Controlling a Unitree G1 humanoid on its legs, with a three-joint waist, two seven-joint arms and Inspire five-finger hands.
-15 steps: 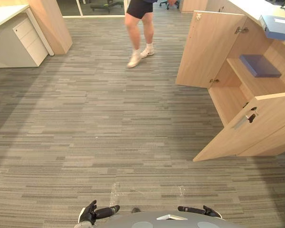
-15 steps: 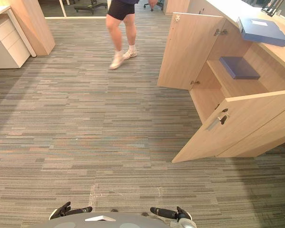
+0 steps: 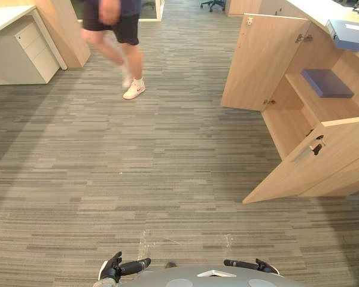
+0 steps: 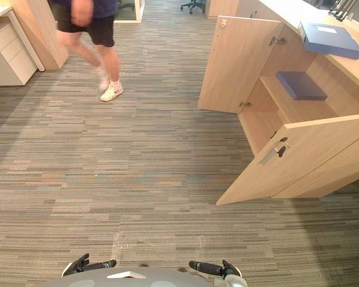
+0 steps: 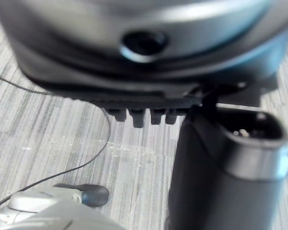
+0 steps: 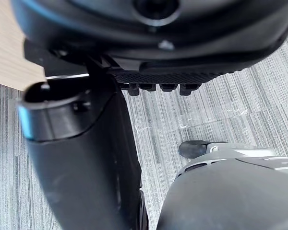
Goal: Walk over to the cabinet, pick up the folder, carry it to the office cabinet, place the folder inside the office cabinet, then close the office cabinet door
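Left eye view: I look down on a striped grey carpet floor, with an open cabinet at the right.
Folder: the light blue folder lies flat on the cabinet's tabletop, at its front edge and well apart from both hands.
Second folder: a darker blue one lies flat on the shelf inside the cabinet.
Doors: the far door and the near door both stand swung open. The near door carries a metal handle.
Left hand: low at the near edge, left of centre. I cannot tell whether it is open or curled.
Right hand: low at the near edge, right of centre. I cannot tell its state either.
Person: dark shorts and white shoes, mid-stride at the far left of the floor.
Drawer unit: white, at the far left corner, near the person.
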